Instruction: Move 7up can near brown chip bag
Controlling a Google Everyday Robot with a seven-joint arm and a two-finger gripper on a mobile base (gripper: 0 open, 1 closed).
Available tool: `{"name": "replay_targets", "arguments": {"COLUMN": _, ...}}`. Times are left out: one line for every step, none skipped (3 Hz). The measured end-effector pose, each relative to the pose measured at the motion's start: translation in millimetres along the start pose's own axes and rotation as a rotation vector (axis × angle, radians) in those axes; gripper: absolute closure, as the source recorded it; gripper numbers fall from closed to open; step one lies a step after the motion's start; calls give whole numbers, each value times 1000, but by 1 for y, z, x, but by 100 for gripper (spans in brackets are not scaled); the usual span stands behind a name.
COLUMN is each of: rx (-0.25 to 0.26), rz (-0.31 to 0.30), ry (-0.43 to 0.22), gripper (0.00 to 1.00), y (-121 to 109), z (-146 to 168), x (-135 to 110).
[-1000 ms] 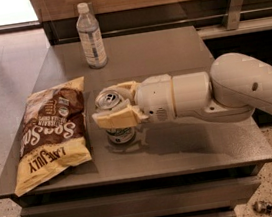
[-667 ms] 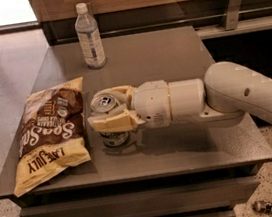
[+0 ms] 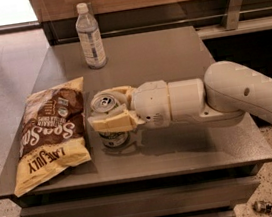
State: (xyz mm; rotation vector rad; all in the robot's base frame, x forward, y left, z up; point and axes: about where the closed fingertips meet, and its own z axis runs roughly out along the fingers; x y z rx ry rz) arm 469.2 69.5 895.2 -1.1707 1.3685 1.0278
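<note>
While the gripper (image 3: 107,109) opens around the 7up can (image 3: 109,118), the can stands upright just beside the brown chip bag (image 3: 51,131) on the table (image 3: 169,55).

7up can (image 3: 105,103) partly behind claw (image 3: 99,111)

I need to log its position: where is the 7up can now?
In the camera view the 7up can is between the opening gripper's fingers at the table's left-front, just right of the brown chip bag and in front of the water bottle.
</note>
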Motion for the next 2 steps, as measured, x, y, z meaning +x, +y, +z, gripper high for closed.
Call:
{"name": "replay_targets", "arguments": {"rx": -4, "rz": -2, "ry": 0, "gripper": 28, "y": 1, "z": 2, "x": -1}}
{"name": "replay_targets", "arguments": {"rx": -8, "rz": -3, "ry": 1, "gripper": 5, "y": 3, "z": 4, "x": -2}}
